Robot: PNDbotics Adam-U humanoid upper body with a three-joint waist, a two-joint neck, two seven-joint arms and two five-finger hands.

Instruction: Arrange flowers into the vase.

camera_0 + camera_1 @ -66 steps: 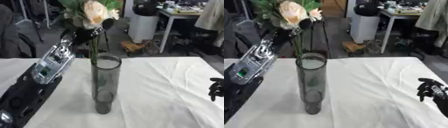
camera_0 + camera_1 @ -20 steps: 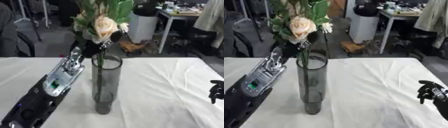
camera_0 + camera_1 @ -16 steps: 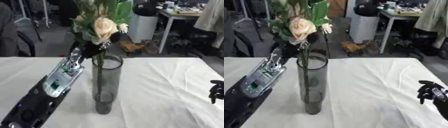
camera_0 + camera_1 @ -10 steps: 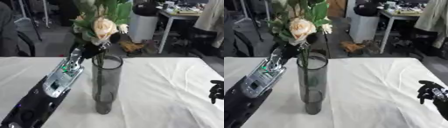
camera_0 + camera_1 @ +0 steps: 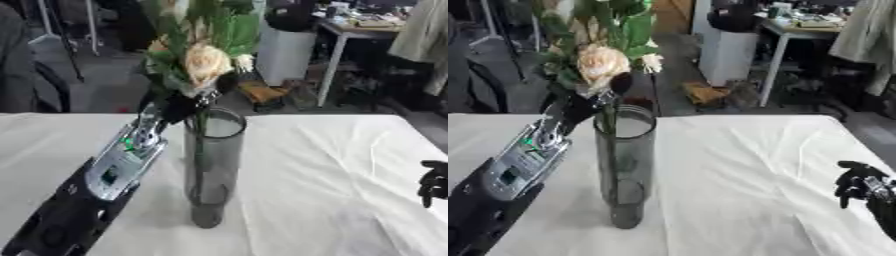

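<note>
A tall smoked-glass vase (image 5: 213, 165) stands upright on the white tablecloth (image 5: 324, 175). A bunch of flowers (image 5: 203, 62), cream rose among green leaves, sits just above the vase's rim, its stems reaching down inside the glass. My left hand (image 5: 179, 106) is shut on the stems right at the rim, on the vase's left side. My right hand (image 5: 861, 187) rests at the right edge of the table with its fingers curled, holding nothing.
The cloth is wrinkled to the right of the vase. Behind the table's far edge stand a white bin (image 5: 284, 55), a desk (image 5: 367, 30) and chairs. A person's light coat shows at the far right.
The flowers have come down since 3.3 s ago, stems sliding deeper into the vase and the blooms now close to the rim. My left hand lowered with them. The right hand stayed still.
</note>
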